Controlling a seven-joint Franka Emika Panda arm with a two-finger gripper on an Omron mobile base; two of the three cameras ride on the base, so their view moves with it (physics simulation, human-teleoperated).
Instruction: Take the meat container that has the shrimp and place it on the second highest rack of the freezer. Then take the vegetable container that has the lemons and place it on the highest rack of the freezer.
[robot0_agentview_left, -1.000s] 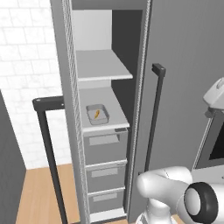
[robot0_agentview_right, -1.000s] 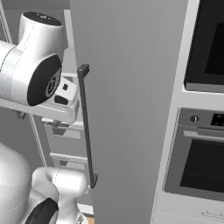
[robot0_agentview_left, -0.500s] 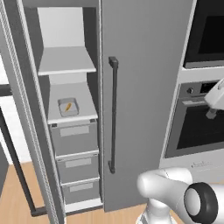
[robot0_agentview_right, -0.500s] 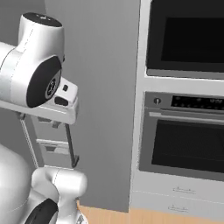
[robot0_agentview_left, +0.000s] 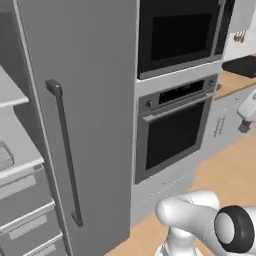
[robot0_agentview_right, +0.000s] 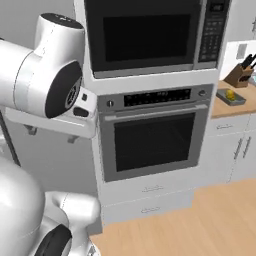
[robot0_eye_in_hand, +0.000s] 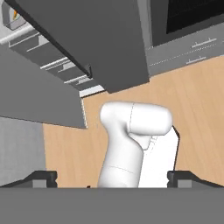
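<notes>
Gripper (robot0_eye_in_hand: 112, 177) wide open, tips far apart at either side of the hand view, empty, touching nothing, aimed down at wood floor (robot0_eye_in_hand: 192, 100).

Freezer (robot0_agentview_left: 20, 200) at far left of the left base view, open: two pale shelves above grey drawers (robot0_agentview_left: 22, 192). Edge of shrimp tray (robot0_agentview_left: 4, 156) on lower shelf (robot0_agentview_left: 20, 157), cut off by the frame; orange speck of shrimp (robot0_eye_in_hand: 15, 15) at top left of hand view. Upper shelf (robot0_agentview_left: 10, 92) bare where visible.

Closed grey door (robot0_agentview_left: 85, 115) with dark bar handle (robot0_agentview_left: 65, 150) next. Wall ovens (robot0_agentview_right: 150, 100) further right. Lemon tray (robot0_agentview_right: 230, 97) on counter (robot0_agentview_right: 235, 105) at far right, beside knife block (robot0_agentview_right: 240, 74), well apart from freezer.
</notes>
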